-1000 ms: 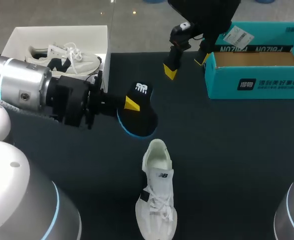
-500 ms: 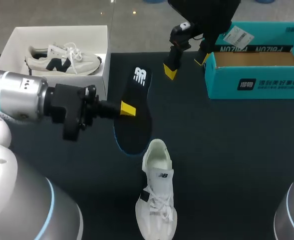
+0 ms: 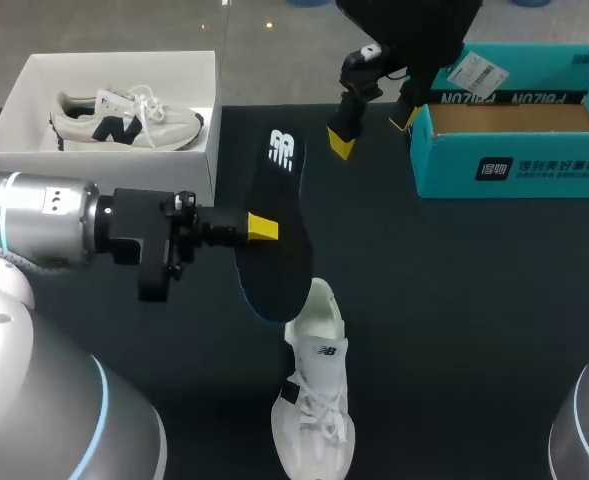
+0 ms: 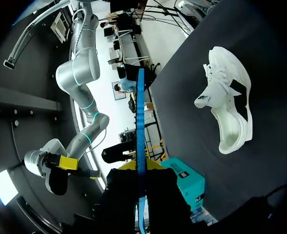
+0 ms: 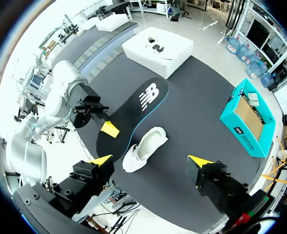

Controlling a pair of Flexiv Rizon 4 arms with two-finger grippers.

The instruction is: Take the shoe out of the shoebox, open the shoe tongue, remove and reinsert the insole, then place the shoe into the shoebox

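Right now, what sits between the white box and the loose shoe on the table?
The black insole, gripped by the left gripper, lies between the white box and the white shoe; the head view shows it.

Bright, even room light falls on the dark table (image 3: 474, 320), casting only faint shadows.

Black insole (image 3: 279, 265) is gripped at mid-length by the left gripper (image 3: 259, 227) and held over the middle of the table (image 3: 454, 300), one end over the heel of a white shoe (image 3: 316, 400) lying near the front edge. The right gripper (image 3: 374, 125), fingers spread, is held at the back edge beside the teal shoebox (image 3: 514, 165). A white box (image 3: 199, 150) with a second shoe (image 3: 124, 118) is seen at the back-left corner.
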